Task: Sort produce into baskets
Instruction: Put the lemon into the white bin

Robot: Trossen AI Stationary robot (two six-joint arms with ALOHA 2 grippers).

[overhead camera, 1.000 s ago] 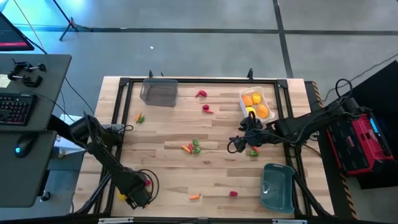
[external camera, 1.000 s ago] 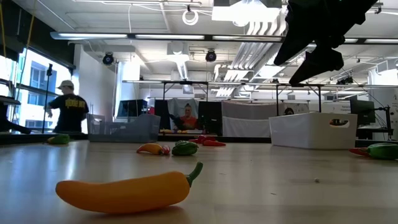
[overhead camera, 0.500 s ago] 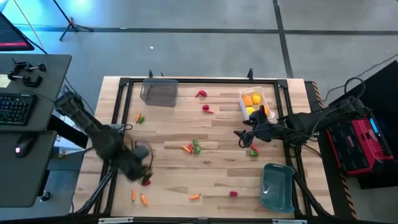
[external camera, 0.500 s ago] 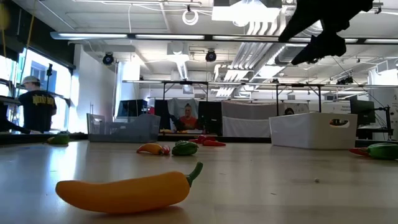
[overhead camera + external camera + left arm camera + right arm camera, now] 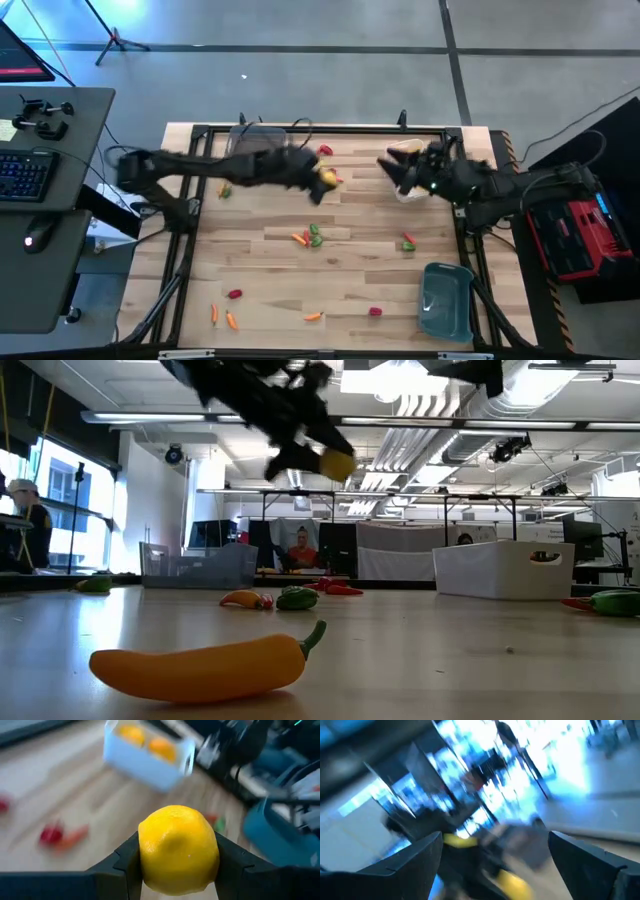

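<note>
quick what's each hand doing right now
left hand: closed on a yellow fruit, carried above the table.
right hand: open, holding nothing.

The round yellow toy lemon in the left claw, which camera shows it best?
The left wrist view: the round yellow toy lemon is large at the lower centre, clamped in the left claw. The high view and low view show a small blurred yellow spot.

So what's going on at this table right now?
A two-armed robot is sorting toy produce into bins. The left gripper holds a yellow lemon in the air over the far side of the table, facing the white bin, which already holds two orange fruits. The right gripper is open and empty, raised by that white bin. Small peppers and carrots still lie scattered on the table; the blue-grey bin holds no produce.
</note>
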